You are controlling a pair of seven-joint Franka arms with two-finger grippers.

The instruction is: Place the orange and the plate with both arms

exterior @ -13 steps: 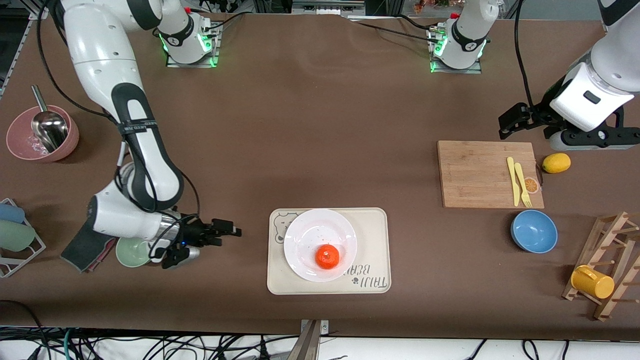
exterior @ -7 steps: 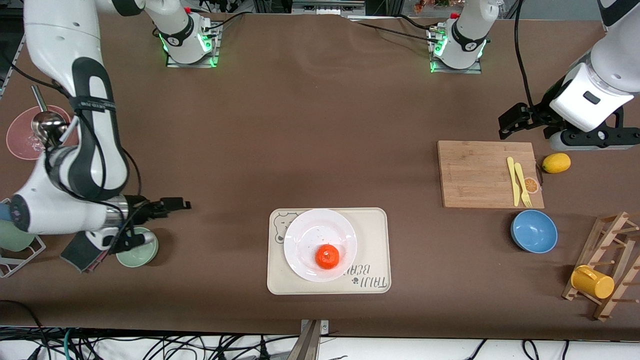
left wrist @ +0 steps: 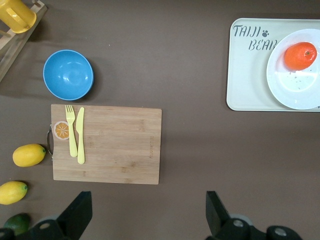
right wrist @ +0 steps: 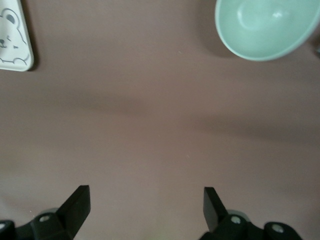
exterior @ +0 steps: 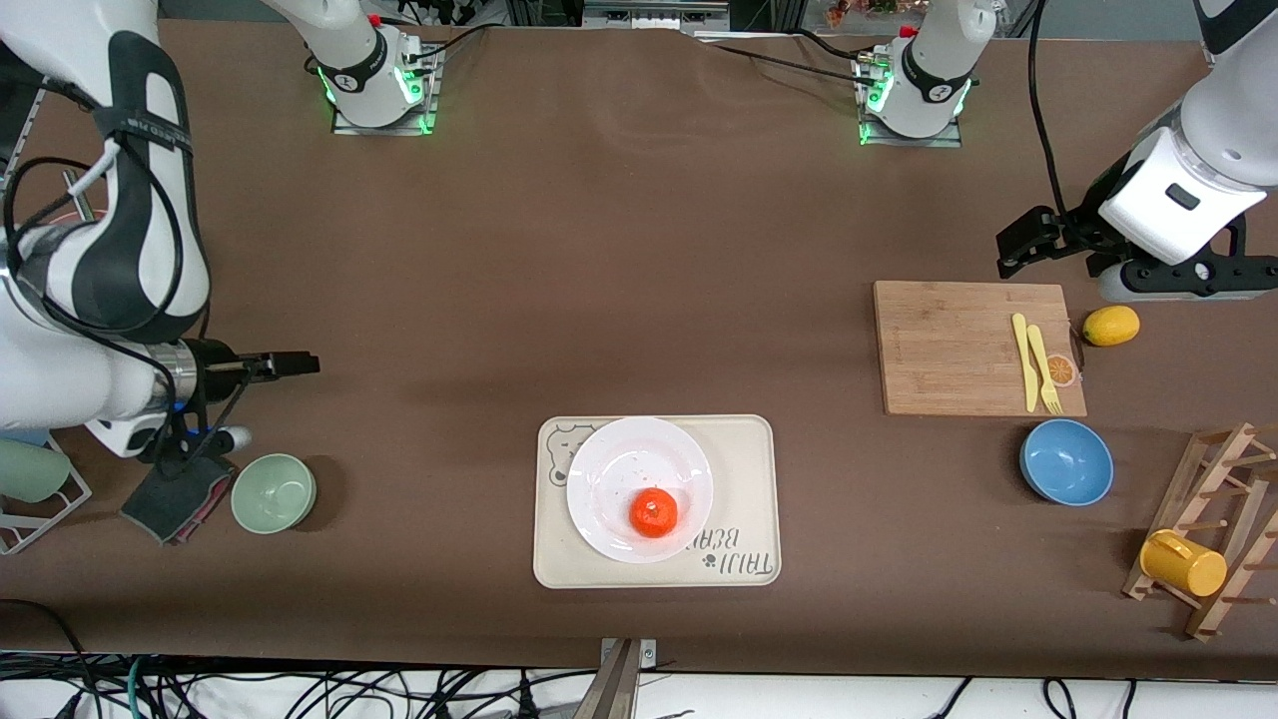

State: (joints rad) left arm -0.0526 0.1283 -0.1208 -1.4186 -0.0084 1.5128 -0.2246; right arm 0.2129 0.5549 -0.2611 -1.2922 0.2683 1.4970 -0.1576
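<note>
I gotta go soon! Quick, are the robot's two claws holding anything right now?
Left gripper: jaws open, holding nothing, over the table by the cutting board.
Right gripper: jaws open, holding nothing, over bare table near the green bowl.

Small red-orange orange [exterior: 654,512] sat on the white plate [exterior: 619,471], off-centre toward the camera-side rim, plate was flat on the beige bear tray [exterior: 744,479], faint specks inside

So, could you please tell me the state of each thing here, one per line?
orange: on the plate, not held
plate: flat on the tray
left gripper: open, empty, waiting over the table by the cutting board
right gripper: open, empty, over bare table
blue bowl: upright, empty
green bowl: upright, empty
yellow mug: tipped on the wooden rack
</note>
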